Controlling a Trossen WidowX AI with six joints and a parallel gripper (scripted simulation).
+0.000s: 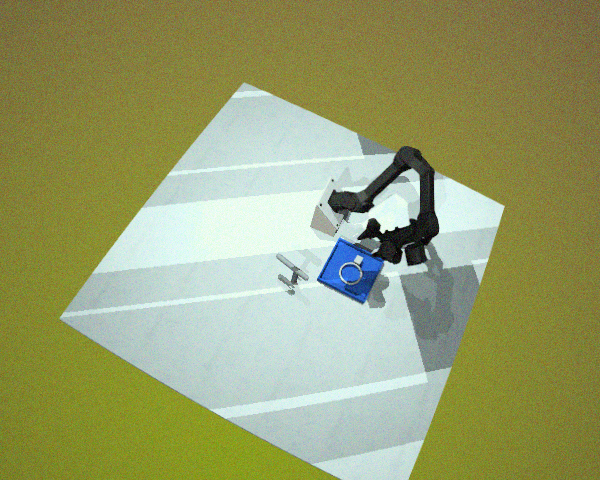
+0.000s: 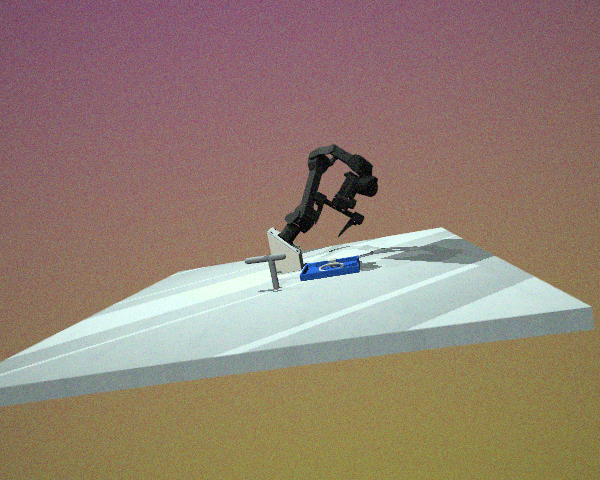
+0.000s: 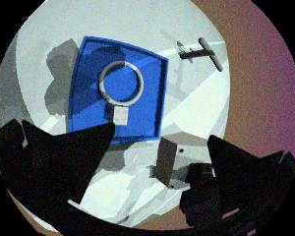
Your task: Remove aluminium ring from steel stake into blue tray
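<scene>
Nearest the wrist camera, the gripper's 2 fingers (image 1: 377, 241) (image 2: 340, 212) are spread with nothing between them, above the blue tray (image 1: 327, 273) (image 2: 330, 273) (image 3: 162, 98), where the ring (image 1: 341, 279) (image 2: 330, 264) (image 3: 102, 91) lies, seemingly flat, its tab (image 1: 358, 259) (image 3: 120, 115) towards them. Dipping or swinging sideways on withdrawal could let 1 fingertip snag the tab or tray wall and tip the ring. Farther off, the stake (image 1: 294, 277) (image 2: 274, 274) (image 3: 189, 54) stands well apart, its cross-bar (image 1: 291, 266) (image 2: 265, 258) (image 3: 210, 54) a likely obstacle only to a low leftward sweep in the top view.
</scene>
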